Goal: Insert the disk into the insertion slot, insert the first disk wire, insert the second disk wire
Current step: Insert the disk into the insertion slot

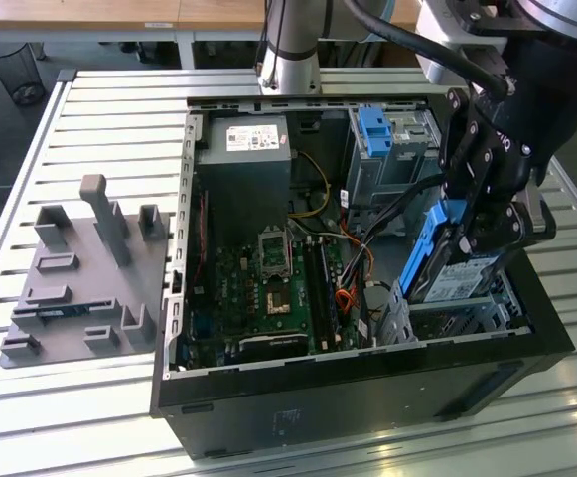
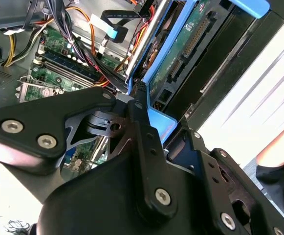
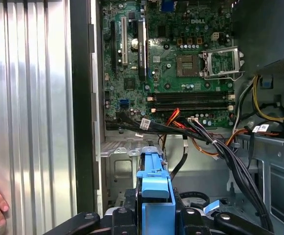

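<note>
Claw (image 1: pixel 482 231) clamped on the disk (image 1: pixel 455 280), gripping the blue carrier from both sides; the disk hangs steeply tilted in the grip, label side outward in the exterior view, circuit-board side showing in the second wrist view; directly beneath the claw lies the insertion slot (image 1: pixel 464 316), the low perforated cage, and the disk's lower edge sits at or just above its mouth, not seated; I judge the first step under way, not finished; beside the claw, toward the motherboard (image 3: pixel 181 63), black cables (image 3: pixel 181 131) run loose, one ending in a blue plug (image 2: pixel 111 33) that joins nothing on the disk; both wire steps look undone; beyond the claw stands the taller cage (image 1: pixel 407 149) with its blue bracket (image 1: pixel 375 131); well away, on the desk (image 1: pixel 99 109), rests a grey fixture (image 1: pixel 79 278).
</note>
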Controlling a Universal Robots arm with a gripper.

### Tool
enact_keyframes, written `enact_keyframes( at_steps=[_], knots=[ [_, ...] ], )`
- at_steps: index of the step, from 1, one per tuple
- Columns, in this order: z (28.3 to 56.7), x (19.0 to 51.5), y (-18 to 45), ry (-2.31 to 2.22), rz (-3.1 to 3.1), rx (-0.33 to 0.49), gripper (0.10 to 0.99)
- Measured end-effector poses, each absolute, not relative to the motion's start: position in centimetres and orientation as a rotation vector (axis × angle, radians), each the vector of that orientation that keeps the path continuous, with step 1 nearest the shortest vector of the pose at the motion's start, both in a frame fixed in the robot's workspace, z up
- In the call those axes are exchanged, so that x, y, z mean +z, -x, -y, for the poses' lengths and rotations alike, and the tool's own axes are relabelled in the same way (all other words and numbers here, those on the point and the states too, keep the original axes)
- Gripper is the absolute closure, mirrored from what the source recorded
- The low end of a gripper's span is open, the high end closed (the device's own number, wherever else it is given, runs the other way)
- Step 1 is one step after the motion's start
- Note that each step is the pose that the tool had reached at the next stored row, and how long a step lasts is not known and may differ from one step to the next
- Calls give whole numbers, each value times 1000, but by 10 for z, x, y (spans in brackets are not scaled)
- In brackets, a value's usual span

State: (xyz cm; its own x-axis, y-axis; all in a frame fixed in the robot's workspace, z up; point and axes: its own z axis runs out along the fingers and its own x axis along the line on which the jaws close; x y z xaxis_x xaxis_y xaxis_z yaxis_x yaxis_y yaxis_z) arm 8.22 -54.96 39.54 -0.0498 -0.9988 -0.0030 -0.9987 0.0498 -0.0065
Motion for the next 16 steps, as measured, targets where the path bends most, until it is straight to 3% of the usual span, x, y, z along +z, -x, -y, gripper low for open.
enact_keyframes(
  at_steps=[16],
  knots=[
    [550, 384, -82, 2163, -2273, 4, 722]
  ],
)
